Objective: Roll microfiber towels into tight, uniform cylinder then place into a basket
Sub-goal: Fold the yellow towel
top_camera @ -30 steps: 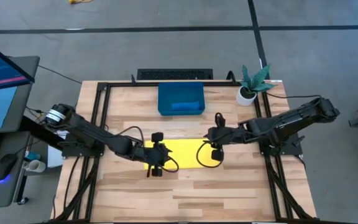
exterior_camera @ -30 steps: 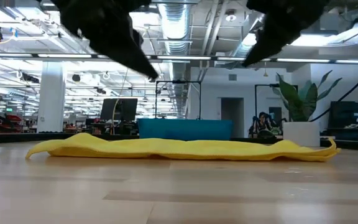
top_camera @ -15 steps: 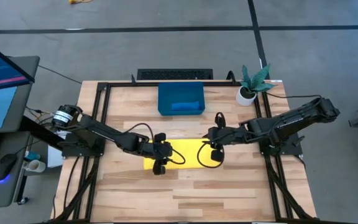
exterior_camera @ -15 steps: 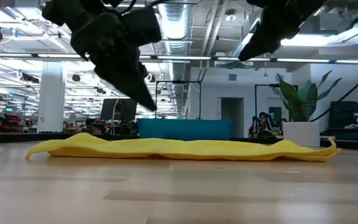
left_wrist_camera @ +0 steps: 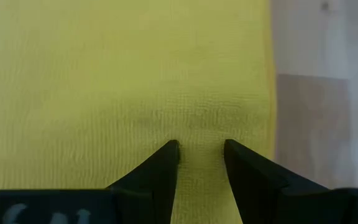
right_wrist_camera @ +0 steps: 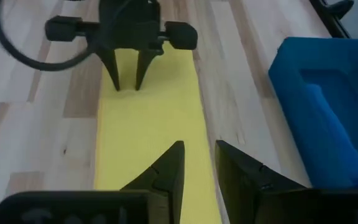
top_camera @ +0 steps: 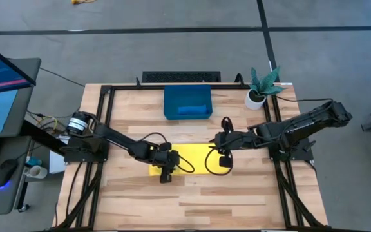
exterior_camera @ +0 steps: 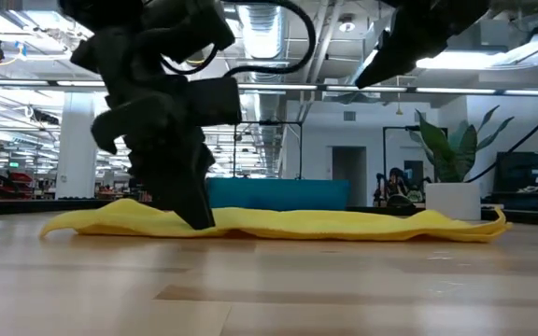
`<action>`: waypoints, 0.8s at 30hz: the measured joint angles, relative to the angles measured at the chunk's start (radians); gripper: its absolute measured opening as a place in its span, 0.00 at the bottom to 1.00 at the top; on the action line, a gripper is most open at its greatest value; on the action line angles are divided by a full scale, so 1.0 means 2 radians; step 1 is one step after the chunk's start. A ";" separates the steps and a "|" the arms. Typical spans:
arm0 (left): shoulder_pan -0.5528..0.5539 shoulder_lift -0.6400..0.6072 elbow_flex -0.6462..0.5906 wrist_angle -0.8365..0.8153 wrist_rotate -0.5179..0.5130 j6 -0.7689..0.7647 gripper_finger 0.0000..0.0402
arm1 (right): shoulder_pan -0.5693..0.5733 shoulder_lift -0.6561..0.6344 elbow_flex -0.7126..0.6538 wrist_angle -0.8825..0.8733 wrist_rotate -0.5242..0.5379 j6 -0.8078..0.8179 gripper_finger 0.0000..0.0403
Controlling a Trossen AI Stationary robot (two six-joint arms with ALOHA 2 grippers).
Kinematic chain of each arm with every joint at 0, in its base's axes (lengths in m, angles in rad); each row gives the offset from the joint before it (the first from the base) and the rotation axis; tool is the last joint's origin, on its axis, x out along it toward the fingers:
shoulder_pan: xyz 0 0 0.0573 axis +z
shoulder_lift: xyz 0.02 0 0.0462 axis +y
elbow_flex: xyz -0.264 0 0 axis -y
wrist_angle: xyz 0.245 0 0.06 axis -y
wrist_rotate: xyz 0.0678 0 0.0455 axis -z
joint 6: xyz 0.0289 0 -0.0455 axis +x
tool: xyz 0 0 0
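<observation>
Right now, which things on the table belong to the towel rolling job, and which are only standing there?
Belong to the job:
- yellow towel
- blue towel, already in the basket
- basket

Only standing there:
- potted plant
- black keyboard

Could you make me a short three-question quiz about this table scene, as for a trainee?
1. True or false: the yellow towel lies flat, not rolled.
2. Which gripper has its fingertips down at the yellow towel? A) left gripper B) right gripper
3. What already lies in the basket?

Key: 1. True. 2. A; the right gripper hovers over the other end. 3. A blue towel.
</observation>
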 joint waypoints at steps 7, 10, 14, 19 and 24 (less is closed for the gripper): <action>0.004 -0.004 0.000 -0.030 -0.002 -0.029 0.32 | -0.016 0.000 0.000 0.000 0.000 -0.001 0.28; 0.000 -0.004 0.001 -0.047 -0.002 -0.034 0.32 | -0.026 0.000 0.000 0.000 0.000 -0.001 0.28; -0.006 -0.005 0.001 -0.091 0.000 -0.058 0.32 | -0.038 0.000 0.000 0.000 0.000 0.000 0.28; -0.007 -0.012 0.000 -0.120 -0.007 -0.071 0.32 | -0.048 0.000 0.000 0.000 0.000 0.000 0.28; -0.015 -0.032 -0.001 -0.156 -0.017 -0.099 0.32 | -0.049 0.000 0.000 0.000 0.000 0.000 0.28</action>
